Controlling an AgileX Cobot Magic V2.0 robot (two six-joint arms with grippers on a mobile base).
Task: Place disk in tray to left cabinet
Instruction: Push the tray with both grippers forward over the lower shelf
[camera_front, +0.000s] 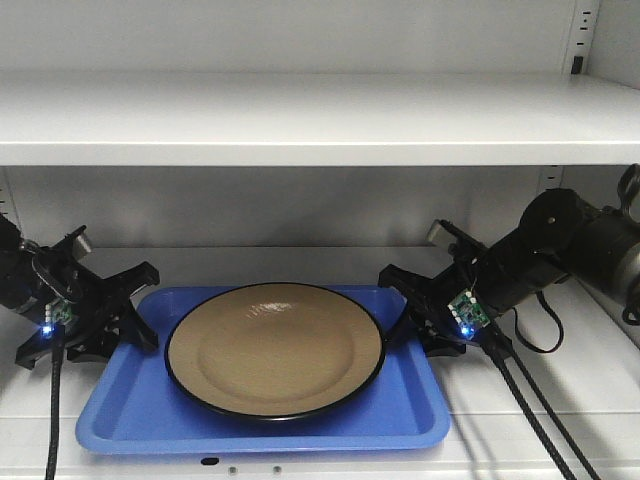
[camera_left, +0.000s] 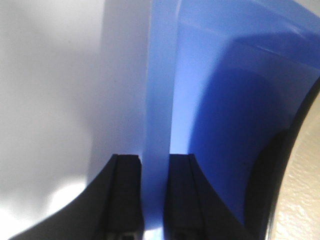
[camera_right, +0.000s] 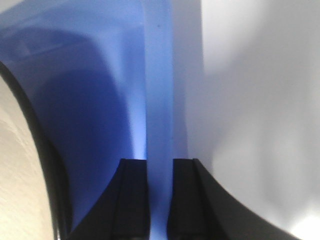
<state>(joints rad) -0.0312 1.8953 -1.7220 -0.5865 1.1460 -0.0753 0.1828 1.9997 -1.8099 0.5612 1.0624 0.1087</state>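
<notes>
Disk is seated in the tray on the cabinet shelf; tray lip is clamped at both ends by left tool and right tool.

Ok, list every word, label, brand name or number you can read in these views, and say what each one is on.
No readable text in any view.
Small green circuit boards by the left pincer and right pincer: any markings too small to read.
Blue tray, tan disk, grey cabinet shelf: no print visible.
</notes>
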